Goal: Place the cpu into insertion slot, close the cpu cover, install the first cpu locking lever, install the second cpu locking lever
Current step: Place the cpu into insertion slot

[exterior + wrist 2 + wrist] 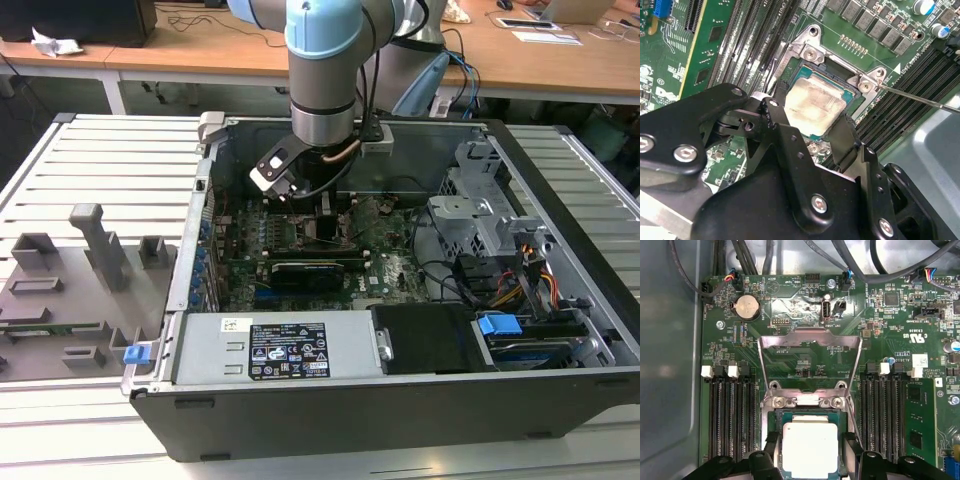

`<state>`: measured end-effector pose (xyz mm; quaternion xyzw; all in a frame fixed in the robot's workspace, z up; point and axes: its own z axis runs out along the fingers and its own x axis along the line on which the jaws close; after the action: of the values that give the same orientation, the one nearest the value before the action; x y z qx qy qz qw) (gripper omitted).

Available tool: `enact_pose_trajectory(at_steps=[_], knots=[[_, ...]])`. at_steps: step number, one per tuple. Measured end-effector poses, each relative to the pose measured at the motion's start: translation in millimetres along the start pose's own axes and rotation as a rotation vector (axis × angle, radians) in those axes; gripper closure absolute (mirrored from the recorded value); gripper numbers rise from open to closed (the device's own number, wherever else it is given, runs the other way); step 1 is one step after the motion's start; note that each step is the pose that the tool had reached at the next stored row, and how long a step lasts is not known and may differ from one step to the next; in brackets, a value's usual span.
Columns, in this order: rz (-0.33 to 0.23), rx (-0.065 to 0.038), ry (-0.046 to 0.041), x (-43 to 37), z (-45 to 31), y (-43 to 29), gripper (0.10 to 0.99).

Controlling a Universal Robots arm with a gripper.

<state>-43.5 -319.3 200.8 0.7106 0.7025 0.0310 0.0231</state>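
rear: wooden desks (180,52) | bench: pale slatted metal table (110,160) | light: even

The cpu (809,449) is smudged silver-white, the cpu cover (810,339) silver, the motherboard (795,307) green.

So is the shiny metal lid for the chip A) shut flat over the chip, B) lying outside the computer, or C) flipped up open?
C: in the first wrist view the cpu cover is swung up away from the socket, and the cpu lies bare below it.
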Motion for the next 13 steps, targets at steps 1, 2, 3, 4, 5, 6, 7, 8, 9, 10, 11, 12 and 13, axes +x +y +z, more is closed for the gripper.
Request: enact_pose_trajectory(at_steps=[1,2,3,4,5,6,7,8,9,10,11,12,13], knots=[[0.000,0.000,-0.0001,0.4,0.0,-0.1,0.478],[0.000,0.000,-0.0001,1.1,0.1,-0.1,0.478],[0.000,0.000,0.0003,2.3,0.3,0.0,0.478],[0.000,0.000,0.0011,2.9,0.6,0.0,0.478],[0.000,0.000,0.0020,3.2,0.8,0.0,0.478],[0.000,0.000,0.0031,3.6,1.3,0.1,0.478],[0.000,0.000,0.0034,3.7,1.5,0.1,0.478],[0.000,0.000,0.0033,3.7,1.5,0.0,0.478],[0.000,0.000,0.0033,3.7,1.5,0.0,0.478],[0.000,0.000,0.0035,3.8,0.2,0.1,0.478],[0.000,0.000,0.0035,3.8,-2.6,0.3,0.478],[0.000,0.000,0.0035,3.9,-5.9,0.6,0.478],[0.000,0.001,0.0036,3.9,-7.6,0.8,0.478]])
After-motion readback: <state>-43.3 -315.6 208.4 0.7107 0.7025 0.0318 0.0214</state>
